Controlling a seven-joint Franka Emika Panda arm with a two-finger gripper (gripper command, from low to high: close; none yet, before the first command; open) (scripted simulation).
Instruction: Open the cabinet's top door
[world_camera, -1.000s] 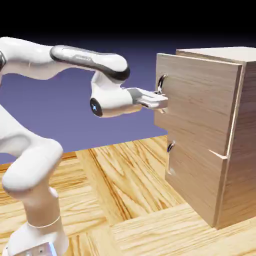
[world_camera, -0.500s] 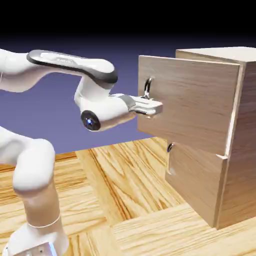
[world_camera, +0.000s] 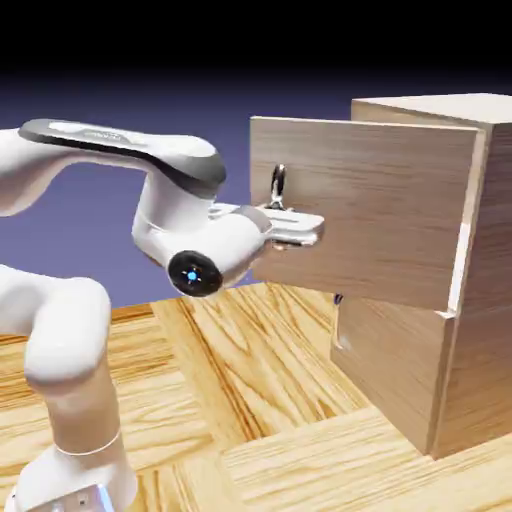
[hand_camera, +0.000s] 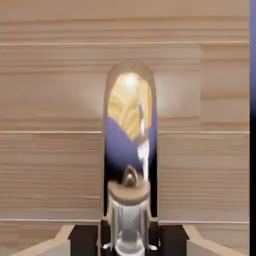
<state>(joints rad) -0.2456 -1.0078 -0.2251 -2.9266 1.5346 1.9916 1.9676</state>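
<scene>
At the cabinet's (world_camera: 490, 260) front, the top door (world_camera: 370, 200) stands ajar, swung outward; the gripper (world_camera: 312, 232) is closed around its silver handle (hand_camera: 129, 220), 2 fingertips (hand_camera: 84, 240) flanking it.

"What is the top door (world_camera: 365, 205) showing us?"
"It is showing pale brown wood with thin, wavy lines, and it is looking smooth."
"And its handle (hand_camera: 130, 125)?"
"That is shining like a mirror, like very smooth metal."
"Is the robot arm (world_camera: 175, 215) shining too?"
"Yes, its white shell is looking like smooth, glossy plastic."
"What about the floor (world_camera: 240, 370)?"
"It is showing yellow wood with bold, swirly stripes."
</scene>
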